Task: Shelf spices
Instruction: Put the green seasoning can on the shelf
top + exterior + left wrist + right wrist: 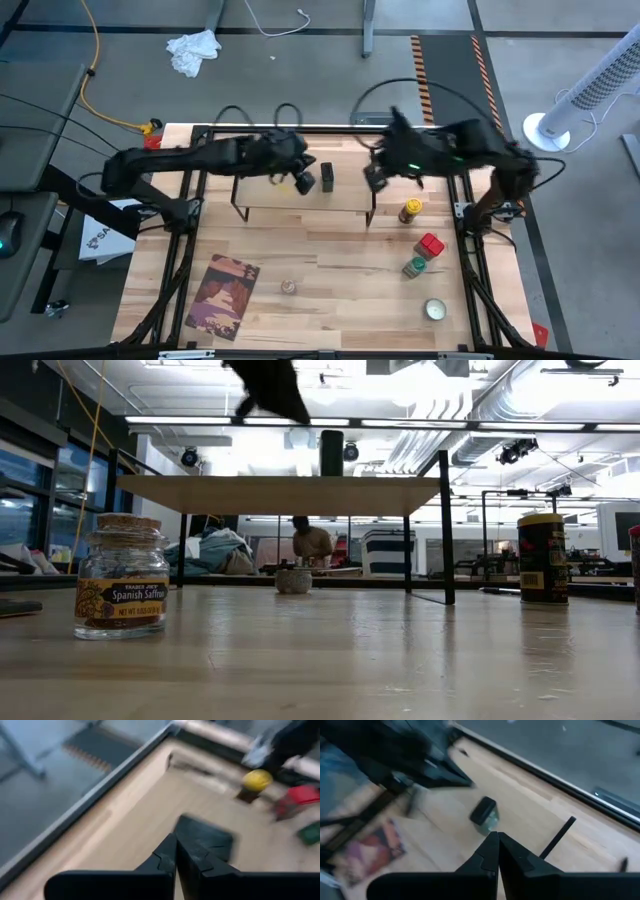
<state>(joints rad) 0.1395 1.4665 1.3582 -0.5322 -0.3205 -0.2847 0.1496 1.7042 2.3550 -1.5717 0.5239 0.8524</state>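
Observation:
The shelf [300, 200] stands at the table's far middle, a light board on thin black legs [285, 493]. One of the spices, a black square tin [327, 177], stands on the board [484, 814]. My left gripper [176, 856] hovers shut just left of the tin, above the board. My right gripper [497, 845] is shut above the shelf's right end [378, 178]. The yellow-lidded jar [410, 210], the red-topped one [430, 245] and the green-lidded jar [414, 267] stand on the table right of the shelf. The tiny clear jar [122, 575] stands near the front.
A picture book [222, 295] lies flat at the near left of the table. A flat round pale tin [434, 310] sits at the near right. A small round pale pot stands under the shelf. A white fan [590, 95] stands on the floor beyond the table's right edge.

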